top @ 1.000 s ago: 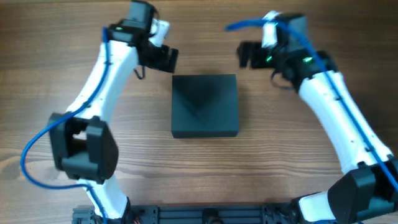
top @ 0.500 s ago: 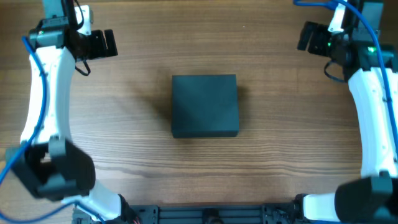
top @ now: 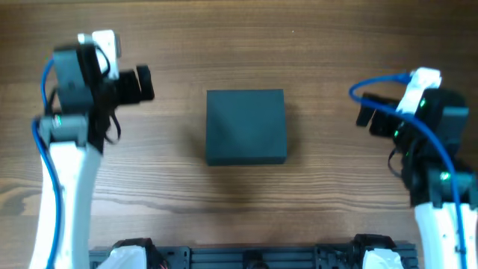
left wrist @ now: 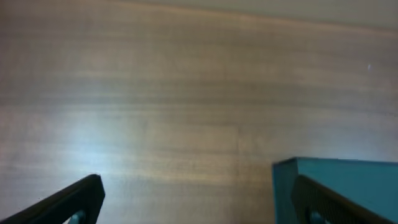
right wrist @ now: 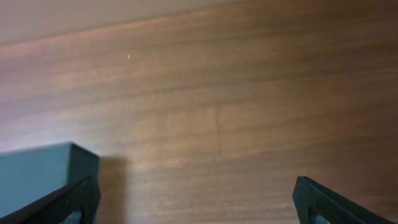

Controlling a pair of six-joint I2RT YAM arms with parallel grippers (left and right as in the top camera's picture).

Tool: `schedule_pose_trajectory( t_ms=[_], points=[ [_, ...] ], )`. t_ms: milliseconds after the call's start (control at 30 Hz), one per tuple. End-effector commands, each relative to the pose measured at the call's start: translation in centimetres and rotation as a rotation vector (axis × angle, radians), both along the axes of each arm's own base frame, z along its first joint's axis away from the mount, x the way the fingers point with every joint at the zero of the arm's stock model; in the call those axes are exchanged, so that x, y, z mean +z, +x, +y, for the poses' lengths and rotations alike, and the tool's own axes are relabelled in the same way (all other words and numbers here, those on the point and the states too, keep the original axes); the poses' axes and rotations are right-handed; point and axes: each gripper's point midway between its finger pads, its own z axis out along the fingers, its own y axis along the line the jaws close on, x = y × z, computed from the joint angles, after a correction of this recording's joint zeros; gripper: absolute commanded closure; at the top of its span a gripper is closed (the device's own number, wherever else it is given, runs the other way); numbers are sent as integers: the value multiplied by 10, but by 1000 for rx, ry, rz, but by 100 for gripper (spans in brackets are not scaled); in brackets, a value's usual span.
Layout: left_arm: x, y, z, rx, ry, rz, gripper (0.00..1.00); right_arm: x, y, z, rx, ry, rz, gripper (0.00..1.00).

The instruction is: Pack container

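Dark teal-grey matte square box container (top: pixel 246 127) sits lid-down flat, apparently closed, mid-table on the brown wood-grain table (top: pixel 321 45). No clear long axis, sides square to the table edges. Nothing else to pack is visible.

Left gripper (top: pixel 148 84) is off the container's left side, toward its far-left corner, fingers pointing at it, not touching. Right gripper (top: pixel 364 116) is off the right side, level with mid-box, well apart. Left looks somewhat nearer.

Both sets of jaws are spread wide and empty. In the wrist views the black fingers (left wrist: pixel 74 202) frame bare wood, with the box corner at one edge. Both arms are raised, forearms running from the near edge.
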Motion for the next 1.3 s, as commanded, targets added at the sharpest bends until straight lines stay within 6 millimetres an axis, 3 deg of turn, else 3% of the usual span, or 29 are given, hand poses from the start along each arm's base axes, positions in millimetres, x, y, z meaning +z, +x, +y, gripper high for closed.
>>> schedule_pose_trajectory(
  t_ms=[0,100,167,367,467,800,1133,1267],
  points=[
    [-19,-21,1,21,2,-71,0,-39,-10,4,41,-21,35,0],
    [-38,-30,1,24,-2,-62,0,-65,-8,5,53,-30,38,0],
    [-44,-33,0,24,-4,-45,0,-65,-5,4,53,-32,17,0],
    [-44,-32,2,28,0,-47,0,-40,13,4,70,-60,-105,0],
    [-44,-32,1,28,0,-44,0,-42,13,4,70,-59,-101,0],
    [-47,-35,1,24,-3,-27,0,-58,17,4,72,-53,-46,0],
    [-47,-35,1,24,-3,-28,0,-95,21,5,80,-40,74,0],
    [-47,-35,1,24,-3,-27,0,-90,20,-1,53,-72,63,0]
  ],
)
